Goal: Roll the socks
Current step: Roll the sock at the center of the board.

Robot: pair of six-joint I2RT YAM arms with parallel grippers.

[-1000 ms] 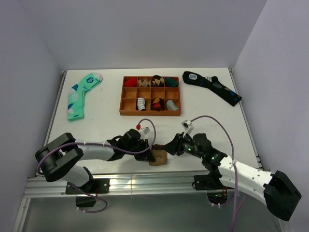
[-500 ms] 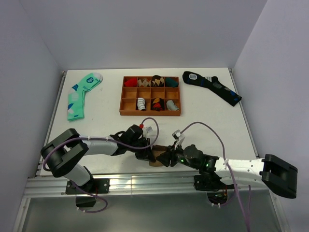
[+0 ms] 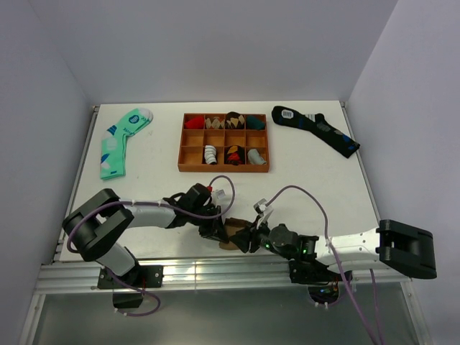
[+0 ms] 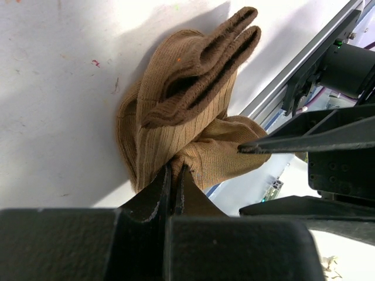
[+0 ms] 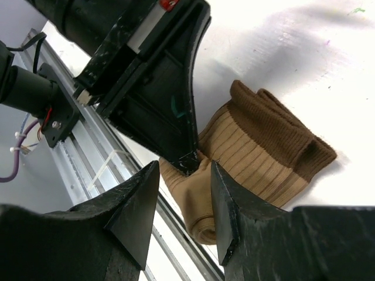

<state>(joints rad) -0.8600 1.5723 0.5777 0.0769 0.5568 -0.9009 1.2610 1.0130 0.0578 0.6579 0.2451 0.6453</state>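
Socks (image 4: 187,117): tan ribbed bundle with darker cuffs, at 6 o'clock on the counter (image 3: 151,190) edge. Left end effector (image 4: 174,175) pinches the knit from 9 o'clock. Right end effector (image 5: 184,168) is spread, at the socks' 3 o'clock.

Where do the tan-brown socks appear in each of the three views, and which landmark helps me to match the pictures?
Top external: the socks lie bottom centre, by the near edge of the table.
Left wrist: the socks fill the middle of the picture, bunched up.
Right wrist: the socks are right of centre.
Shared landmark: the metal rail along the table's near edge, close to the socks in both wrist views.
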